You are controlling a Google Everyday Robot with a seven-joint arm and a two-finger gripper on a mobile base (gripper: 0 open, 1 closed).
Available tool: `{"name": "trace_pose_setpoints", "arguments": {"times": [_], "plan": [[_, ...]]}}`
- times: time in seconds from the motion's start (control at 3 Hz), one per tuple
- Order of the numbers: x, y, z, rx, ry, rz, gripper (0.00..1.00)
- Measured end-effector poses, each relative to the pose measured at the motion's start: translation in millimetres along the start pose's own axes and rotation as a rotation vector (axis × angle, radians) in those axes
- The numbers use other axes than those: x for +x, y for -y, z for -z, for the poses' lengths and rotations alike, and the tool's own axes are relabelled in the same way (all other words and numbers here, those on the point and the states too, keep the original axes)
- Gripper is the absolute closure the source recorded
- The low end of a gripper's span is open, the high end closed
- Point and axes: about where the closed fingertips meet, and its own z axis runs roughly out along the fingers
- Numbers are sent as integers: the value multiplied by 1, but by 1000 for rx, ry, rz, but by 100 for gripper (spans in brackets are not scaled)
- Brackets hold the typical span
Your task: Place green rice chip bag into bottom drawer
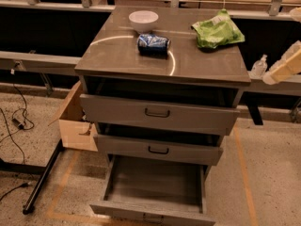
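Observation:
The green rice chip bag lies crinkled on the back right of the cabinet top. The bottom drawer is pulled far out and shows a bare grey floor inside. My gripper shows as a cream-coloured part at the right edge of the view, right of the cabinet top's right edge and a little lower than the bag. It is apart from the bag and holds nothing that I can see.
A crushed blue can and a white bowl sit on the cabinet top. The top drawer and middle drawer stand slightly out. A cardboard box and cables lie on the floor to the left. A bottle stands at the right.

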Motion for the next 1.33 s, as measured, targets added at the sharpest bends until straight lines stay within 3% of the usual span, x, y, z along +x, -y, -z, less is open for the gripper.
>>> {"name": "trace_pose_setpoints", "arguments": {"times": [0.33, 0.67, 1.0, 1.33], "plan": [[11, 70, -29, 100, 131, -82, 0], [34, 130, -83, 170, 173, -193, 0], [33, 130, -83, 168, 173, -191, 0], [42, 134, -104, 165, 186, -265, 0]]}}
